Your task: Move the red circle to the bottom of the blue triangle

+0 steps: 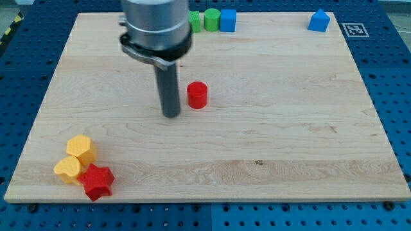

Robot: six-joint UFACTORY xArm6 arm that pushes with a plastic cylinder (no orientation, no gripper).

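The red circle (198,95) sits on the wooden tabletop (270,135) a little left of the middle and in the upper half of the view, standing flat like a short cylinder. My tip (171,116) is down on the wood just beside it, on the view's left and slightly lower, with a narrow strip of bare wood showing between the two, so they are near but not touching. The tool here is only a plain dark rod (nothing on it can clench or release), and it grasps nothing. The blue triangle (318,21) lies far off at the view's top right corner of the tabletop, well apart from the red circle. Along the top edge, near the middle, a blue cube (228,20) stands with a green block (211,19) touching its left side, and a second green block (195,20) is partly hidden behind the arm's grey body. At the bottom left, two yellow blocks (81,149) (67,169) and a red star (96,181) huddle close together.
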